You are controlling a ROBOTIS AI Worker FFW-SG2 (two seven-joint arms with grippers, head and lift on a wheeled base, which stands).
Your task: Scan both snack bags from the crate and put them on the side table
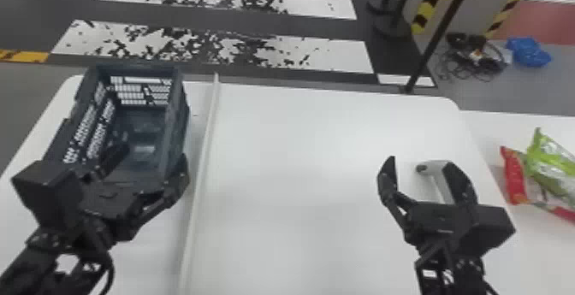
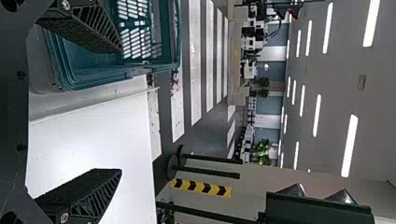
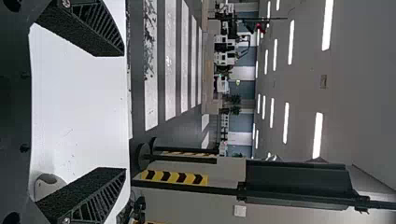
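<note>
Hanging open over the near end of the crate: black left gripper (image 1: 150, 158), two flat fingers spread, nothing between them. One finger overlaps the crate's inside, the other is by its right wall; contact, can't tell. Black right gripper (image 1: 420, 163) also released, fingers well apart above the right part of the smooth white worktop (image 1: 299, 166). White-grey handheld scanner (image 1: 437, 174) with dark tip, just behind its right finger, partly hidden; touching or not, can't tell.

Long pale strip (image 1: 205, 144) runs from near to far, between the grippers. Left of it, dark blue-green plastic crate (image 1: 177, 101), lattice-sided, upright on the worktop.

Both snack bags on the white side table (image 1: 483, 131), off to the right: shiny green bag (image 1: 552, 161) overlapping a red one (image 1: 515, 178).

Farther off: tangled black cables (image 1: 470, 59) on the floor, crumpled blue plastic (image 1: 528, 51) beside them, worn white floor stripes (image 1: 342, 57).
</note>
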